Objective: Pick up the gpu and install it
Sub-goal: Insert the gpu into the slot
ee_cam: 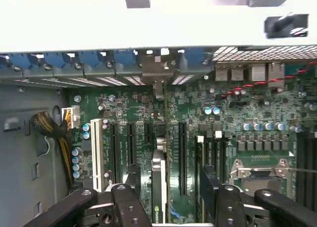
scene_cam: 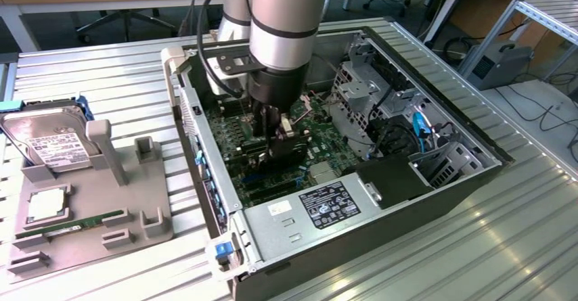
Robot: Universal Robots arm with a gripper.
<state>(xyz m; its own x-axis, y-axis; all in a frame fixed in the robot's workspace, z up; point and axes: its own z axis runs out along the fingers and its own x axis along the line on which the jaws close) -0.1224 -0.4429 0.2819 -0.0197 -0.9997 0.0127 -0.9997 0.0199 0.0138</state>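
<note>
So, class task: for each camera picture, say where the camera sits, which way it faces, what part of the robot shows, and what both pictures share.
Exterior view: high, off the arm, looking down at the open computer case on a metal table; the arm descends into the case.
Wrist view: on the wrist, inside the case, facing the motherboard; the open pincer straddles the gpu, standing edge-on in a slot.
Shared: motherboard, pincer.
</note>
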